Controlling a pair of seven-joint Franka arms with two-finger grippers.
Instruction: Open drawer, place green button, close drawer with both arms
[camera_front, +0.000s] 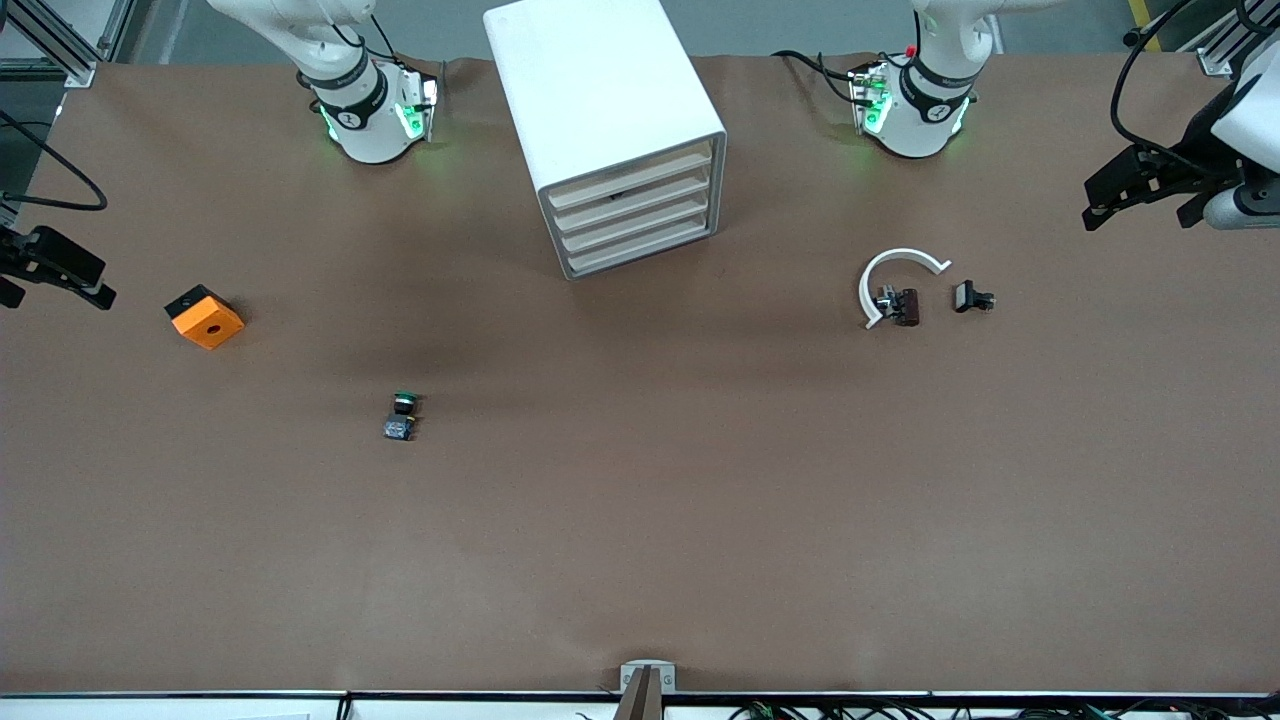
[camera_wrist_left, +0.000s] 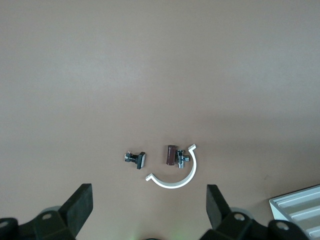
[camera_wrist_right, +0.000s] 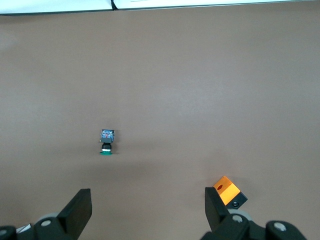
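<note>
On the brown surface (camera_front: 640, 540), nearest the front camera: the button (camera_front: 402, 415), lying on its side, toward the right arm's end.
Button handling: probably light, rigid, apt to roll; pinch the black body.
Farther up: orange cube (camera_front: 205, 317); white clip ring (camera_front: 893, 285).
Drawer (camera_front: 632, 212): shut, in cabinet (camera_front: 600, 110).
Right hand (camera_wrist_right: 145, 212): wide, empty, over the surface's edge.
Left hand (camera_wrist_left: 149, 210): wide, empty, waiting.

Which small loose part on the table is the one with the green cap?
The button, lying alone nearer the front camera than the orange cube; the other small parts show no green.
</note>
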